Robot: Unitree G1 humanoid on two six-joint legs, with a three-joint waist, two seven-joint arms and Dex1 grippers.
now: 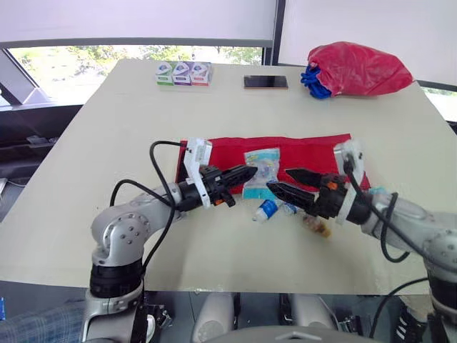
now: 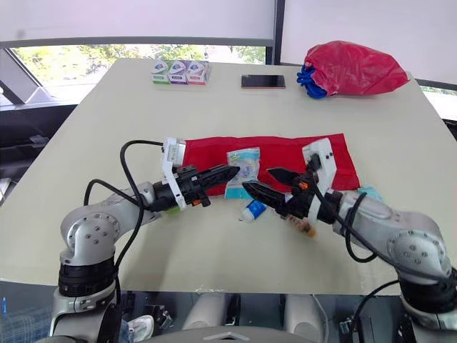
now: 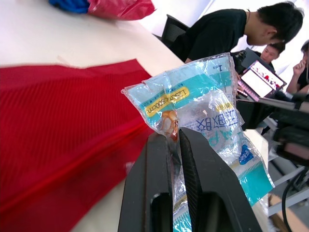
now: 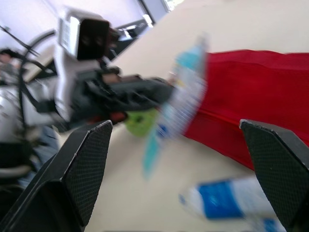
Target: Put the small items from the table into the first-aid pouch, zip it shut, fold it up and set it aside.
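Left claw [image 1: 251,171] clamped a clear, teal-printed plastic packet [image 1: 264,177] just over the flat red fabric pouch's [image 1: 307,150] near long edge while right claw [image 1: 278,179] gaped alongside.

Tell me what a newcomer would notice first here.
The left claw pinches a clear teal-printed packet by the flat red pouch on the table. The right claw hangs open facing it, near a small tube. A lumpy red bag sits at the far right corner.
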